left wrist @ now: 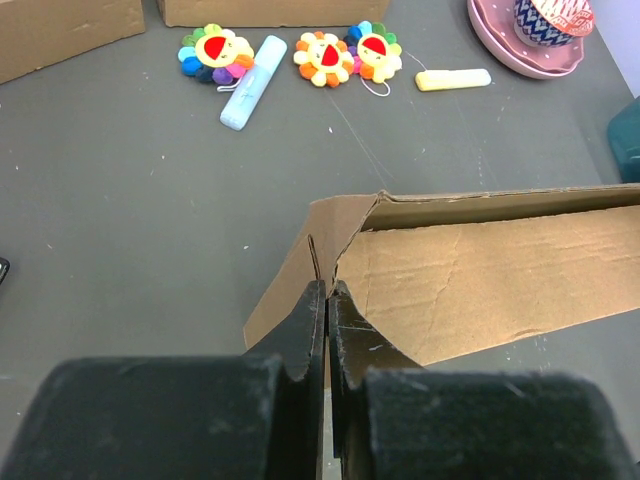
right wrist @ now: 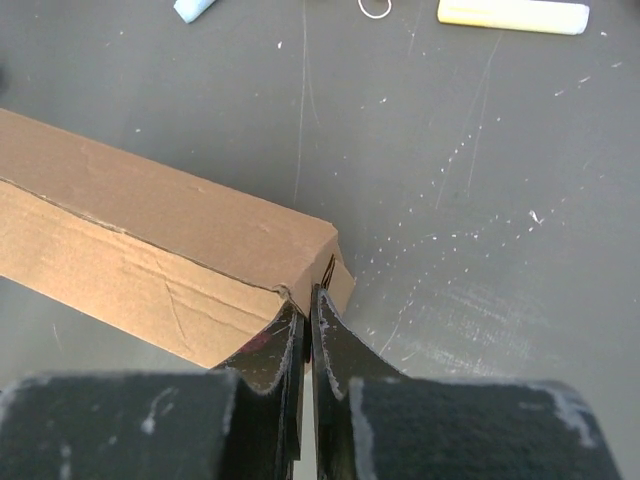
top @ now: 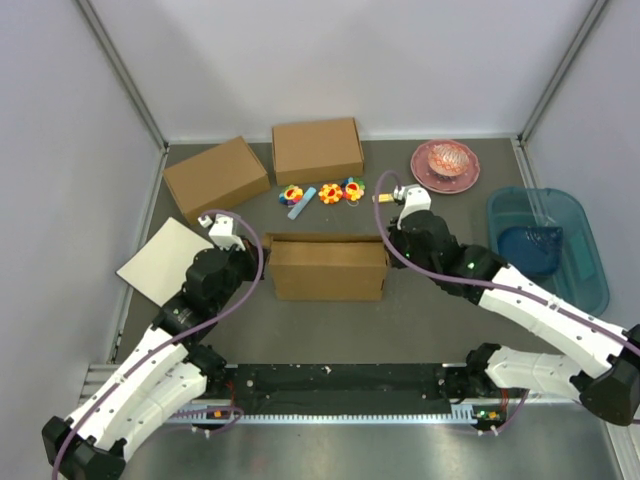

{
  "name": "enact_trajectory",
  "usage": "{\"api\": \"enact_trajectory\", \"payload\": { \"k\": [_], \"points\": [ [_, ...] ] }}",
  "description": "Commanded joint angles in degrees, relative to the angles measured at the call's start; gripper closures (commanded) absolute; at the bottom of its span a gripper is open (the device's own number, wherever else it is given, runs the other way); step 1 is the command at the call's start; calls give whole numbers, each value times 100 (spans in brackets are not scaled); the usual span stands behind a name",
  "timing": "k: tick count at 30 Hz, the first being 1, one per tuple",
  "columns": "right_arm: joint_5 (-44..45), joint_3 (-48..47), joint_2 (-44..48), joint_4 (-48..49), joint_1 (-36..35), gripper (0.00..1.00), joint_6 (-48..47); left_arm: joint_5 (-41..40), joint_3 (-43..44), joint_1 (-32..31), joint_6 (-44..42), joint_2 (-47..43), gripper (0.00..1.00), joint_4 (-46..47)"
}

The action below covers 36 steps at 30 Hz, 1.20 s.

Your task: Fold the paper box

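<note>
Nearest item: black rail (top: 340,382) along the near edge of the table (top: 330,335).

Mid-table: paper box (top: 328,270), plain brown cardboard, long side running left to right, mostly formed, left end open at the corner.

Left gripper (left wrist: 326,300): fingers (left wrist: 300,335) pressed together, pinching a thin end flap at the left corner of the paper box.

Right gripper (right wrist: 305,305): fingers pressed together on the thin flap edge at the right corner.

Handling, as judged: light; stiff across the panels, yielding only at the creases; thin edges likely to buckle or tear under a skewed pull. Best held at the end flaps close to a crease, both ends at once.

Far side: closed boxes (top: 217,178), (top: 317,150); flower toys (top: 322,192); pink plate (top: 445,165).

Left: off-white board (top: 165,262).

Right: blue tub (top: 545,245).
</note>
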<state>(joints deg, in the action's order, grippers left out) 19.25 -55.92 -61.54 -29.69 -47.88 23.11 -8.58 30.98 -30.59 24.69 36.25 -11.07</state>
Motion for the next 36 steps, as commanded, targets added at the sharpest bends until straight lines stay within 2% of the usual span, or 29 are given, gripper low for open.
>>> {"api": "enact_trajectory", "payload": {
  "k": [1,9,15,19,28,36],
  "points": [
    [53,423,203,34,-20,100,35,-223,92,18,-166,31,100,-246],
    [-79,890,292,69,-29,100,229,-144,83,18,-105,-39,100,-255],
    [-52,987,230,69,-29,100,264,-232,408,18,-113,-144,74,-545],
    [-35,960,204,69,-29,100,281,-214,637,18,-175,-223,67,-712],
    [-17,934,204,69,-20,100,273,-241,1050,18,-298,-338,64,-800],
    [-17,934,212,69,-29,100,273,-179,1077,18,-438,75,66,-616]
  ]
}}
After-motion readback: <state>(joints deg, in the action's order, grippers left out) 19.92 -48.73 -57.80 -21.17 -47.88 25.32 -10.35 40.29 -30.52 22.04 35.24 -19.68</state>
